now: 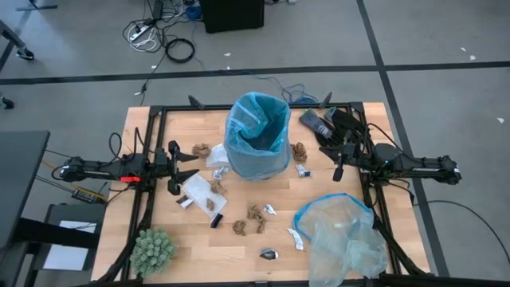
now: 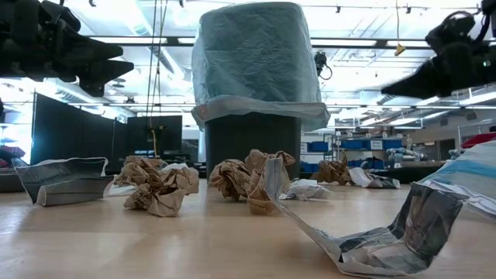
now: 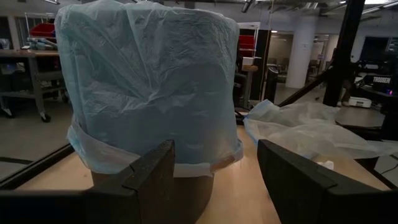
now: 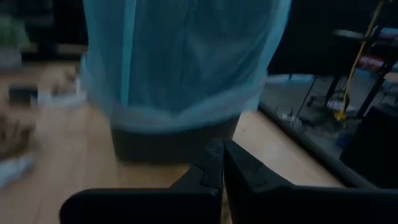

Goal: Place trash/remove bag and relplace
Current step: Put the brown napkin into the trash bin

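Observation:
The sky-blue bag [image 1: 256,135] lines a dark bin [image 2: 252,143] at the table's far middle, with its edge folded down over the bin's outside [image 3: 149,87]. Trash lies scattered on the wood. There are brown paper wads [image 1: 255,215] [image 1: 201,149] [image 1: 300,150], a white paper piece [image 1: 195,191] and wrappers [image 1: 269,253] [image 2: 387,232]. My left gripper [image 1: 185,165] [image 3: 217,180] hovers open, left of the bin, pointing at it. My right gripper [image 1: 333,151] [image 4: 222,168] hovers shut, right of the bin, also pointing at it. Neither holds anything.
A paler, clearer plastic bag with a blue rim [image 1: 343,235] lies crumpled at the near right corner. A green spiky plant ball [image 1: 151,249] sits at the near left corner. Dark items [image 1: 317,123] lie at the far right, beside the right gripper. A black frame [image 1: 151,143] borders the table.

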{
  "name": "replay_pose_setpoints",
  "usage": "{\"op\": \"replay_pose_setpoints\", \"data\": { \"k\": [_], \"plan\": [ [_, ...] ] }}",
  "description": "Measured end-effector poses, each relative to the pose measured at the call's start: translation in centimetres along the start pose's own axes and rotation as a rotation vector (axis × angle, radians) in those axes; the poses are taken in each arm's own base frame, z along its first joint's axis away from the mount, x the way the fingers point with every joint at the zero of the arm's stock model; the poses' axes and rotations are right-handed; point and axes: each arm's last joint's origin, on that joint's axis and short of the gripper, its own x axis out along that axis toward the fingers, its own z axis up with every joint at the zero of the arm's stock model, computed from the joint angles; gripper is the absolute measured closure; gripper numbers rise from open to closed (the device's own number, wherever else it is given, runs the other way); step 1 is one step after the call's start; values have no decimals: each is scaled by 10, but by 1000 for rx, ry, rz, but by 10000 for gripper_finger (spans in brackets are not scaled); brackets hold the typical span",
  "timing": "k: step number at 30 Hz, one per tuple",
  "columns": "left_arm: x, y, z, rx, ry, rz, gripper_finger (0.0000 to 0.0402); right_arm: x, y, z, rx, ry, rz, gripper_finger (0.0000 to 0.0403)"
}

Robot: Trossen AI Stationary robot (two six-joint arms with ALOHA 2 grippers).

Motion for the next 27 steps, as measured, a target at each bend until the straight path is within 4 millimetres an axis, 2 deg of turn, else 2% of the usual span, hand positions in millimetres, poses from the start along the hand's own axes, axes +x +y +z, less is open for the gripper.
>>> {"op": "replay_pose_setpoints", "data": {
  "k": [13, 16, 22, 27],
  "plan": [
    [-2, -1, 18, -54, -179, -11, 161, -5, -7, 30, 524, -313, 13, 402],
    [-2, -1, 18, -122, -180, -17, 161, -7, -9, 37, 577, -384, 21, 399],
    [-3, 1, 25, -386, -265, -2, 161, -9, -11, 40, 617, -423, -8, 400],
    [-7, 2, 36, -470, -380, -5, 161, -8, -12, 39, 742, -417, -39, 401]
  ]
}}
